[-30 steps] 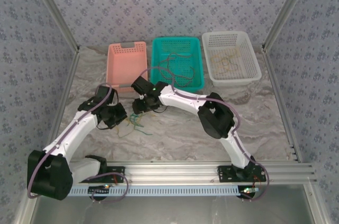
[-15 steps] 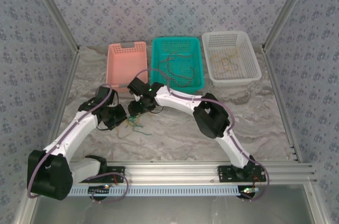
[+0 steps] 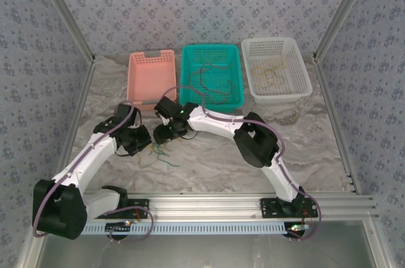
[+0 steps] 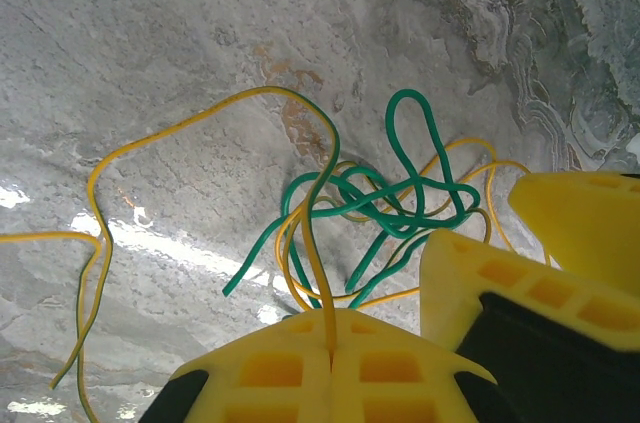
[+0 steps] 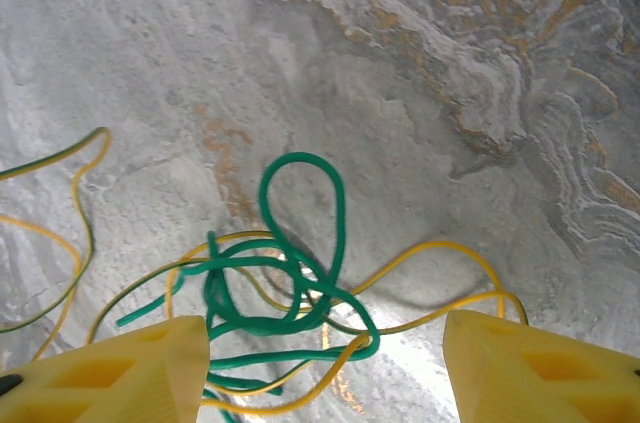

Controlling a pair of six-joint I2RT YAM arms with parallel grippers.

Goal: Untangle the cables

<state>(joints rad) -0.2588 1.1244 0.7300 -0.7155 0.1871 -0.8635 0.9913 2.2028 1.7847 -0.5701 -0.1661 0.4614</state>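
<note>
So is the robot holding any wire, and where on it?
The left gripper pinches the thin yellow wire; the held spot is hidden between its fingertips. The right gripper is open, holding nothing.

Over the cables (image 3: 162,152) it was cramped. The right gripper (image 5: 322,328) stood with fingers spread astride the green knot, and the left gripper (image 4: 330,328), pinched on a yellow cable (image 4: 318,253), sat just beside it. Yellow loops trailed off leftwards. The table (image 3: 304,147) lay open on the right. A pink basket (image 3: 152,55), a teal basket (image 3: 212,47) and a white basket (image 3: 272,40) walled the far edge.
</note>
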